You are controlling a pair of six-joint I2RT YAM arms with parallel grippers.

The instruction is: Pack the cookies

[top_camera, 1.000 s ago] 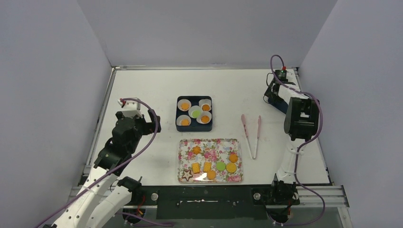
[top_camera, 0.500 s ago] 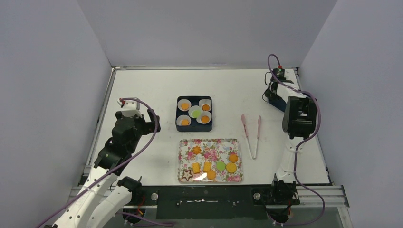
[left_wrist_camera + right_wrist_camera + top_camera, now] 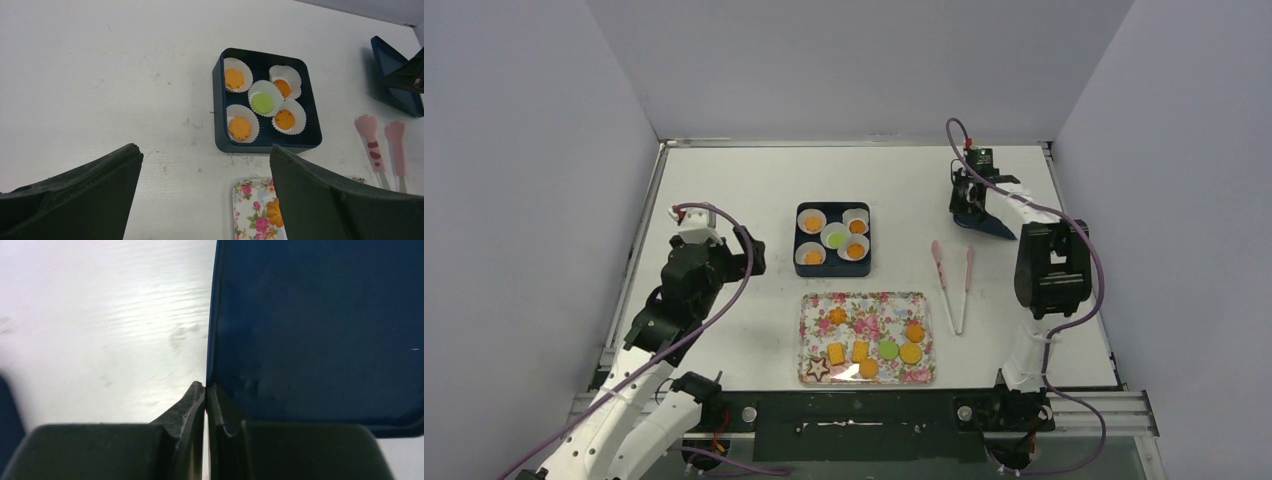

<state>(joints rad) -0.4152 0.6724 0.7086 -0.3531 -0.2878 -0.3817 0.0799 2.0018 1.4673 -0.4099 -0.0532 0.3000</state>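
Cookies [image 3: 911, 352] of orange, green and brown lie on a floral tray [image 3: 867, 298] near the front. More cookies [image 3: 240, 128] sit in white paper cups inside a dark blue box [image 3: 217, 100], with a green one [image 3: 836, 239] in the middle cup. My right gripper [image 3: 206, 386] is shut on the edge of the dark blue lid [image 3: 320, 330], which hangs tilted at the back right [image 3: 992, 224]. My left gripper [image 3: 205, 155] stands open left of the box, with nothing between its fingers.
Pink tongs [image 3: 954, 285] lie on the table between the box and the right arm. Grey walls close off the left, back and right sides.
My right gripper has closed on the lid's edge and carried it left, towards the box. The left arm has barely moved.
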